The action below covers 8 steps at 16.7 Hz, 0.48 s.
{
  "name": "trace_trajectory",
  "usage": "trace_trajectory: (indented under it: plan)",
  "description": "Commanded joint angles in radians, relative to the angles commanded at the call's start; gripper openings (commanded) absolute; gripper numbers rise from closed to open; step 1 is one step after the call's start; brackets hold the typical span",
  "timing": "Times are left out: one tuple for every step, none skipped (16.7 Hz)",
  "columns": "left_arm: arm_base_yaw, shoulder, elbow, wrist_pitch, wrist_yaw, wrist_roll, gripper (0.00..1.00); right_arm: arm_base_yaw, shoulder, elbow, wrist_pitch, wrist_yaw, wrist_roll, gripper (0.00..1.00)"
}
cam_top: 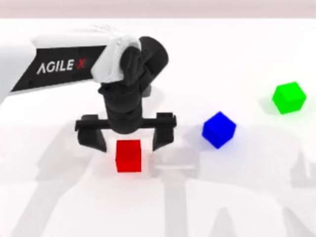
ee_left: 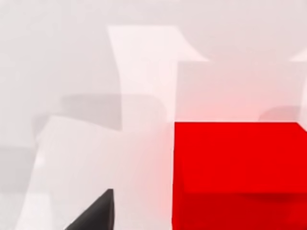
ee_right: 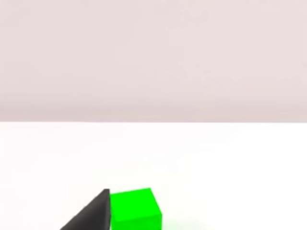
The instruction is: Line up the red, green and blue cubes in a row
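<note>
The red cube [cam_top: 129, 155] lies on the white table left of centre. My left gripper [cam_top: 127, 139] hangs open just above and behind it, its two black fingers [cam_top: 92, 137] spread wider than the cube. In the left wrist view the red cube [ee_left: 237, 172] fills the lower right of the frame beside one fingertip [ee_left: 98, 215], with a gap between them. The blue cube [cam_top: 218, 129] sits turned on the table to the right of the red one. The green cube [cam_top: 289, 97] is farther right and back. My right arm is out of the top view; its wrist view shows the green cube [ee_right: 135, 208] close by.
The white table [cam_top: 237, 197] carries grey shadows of the arms along its front. The left arm's black and white link [cam_top: 59, 66] reaches in from the back left. A pale wall [ee_right: 153, 57] rises behind the table's far edge.
</note>
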<state>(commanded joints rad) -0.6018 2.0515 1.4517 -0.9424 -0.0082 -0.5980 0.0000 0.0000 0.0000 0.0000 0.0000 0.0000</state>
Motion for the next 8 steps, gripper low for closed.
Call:
trace_trajectory:
  plan:
    - [0.003, -0.010, 0.022, -0.034, 0.000, -0.002, 1.00, 0.000, 0.000, 0.000, 0.000, 0.000, 0.000, 1.00]
    - [0.006, -0.021, 0.047, -0.076, 0.000, -0.003, 1.00, 0.000, 0.000, 0.000, 0.000, 0.000, 0.000, 1.00]
    - [0.008, -0.032, 0.071, -0.119, 0.000, -0.003, 1.00, 0.000, 0.000, 0.000, 0.000, 0.000, 0.000, 1.00]
    - [0.010, -0.044, 0.095, -0.156, 0.000, -0.003, 1.00, 0.000, 0.000, 0.000, 0.000, 0.000, 0.000, 1.00]
    - [0.012, -0.055, 0.115, -0.184, 0.000, -0.003, 1.00, 0.000, 0.000, 0.000, 0.000, 0.000, 0.000, 1.00]
    - [0.014, -0.065, 0.129, -0.202, 0.000, -0.003, 1.00, 0.000, 0.000, 0.000, 0.000, 0.000, 0.000, 1.00]
    - [0.014, -0.070, 0.135, -0.209, 0.000, -0.002, 1.00, 0.000, 0.000, 0.000, 0.000, 0.000, 0.000, 1.00]
    - [0.014, -0.070, 0.135, -0.209, 0.000, -0.002, 1.00, 0.000, 0.000, 0.000, 0.000, 0.000, 0.000, 1.00]
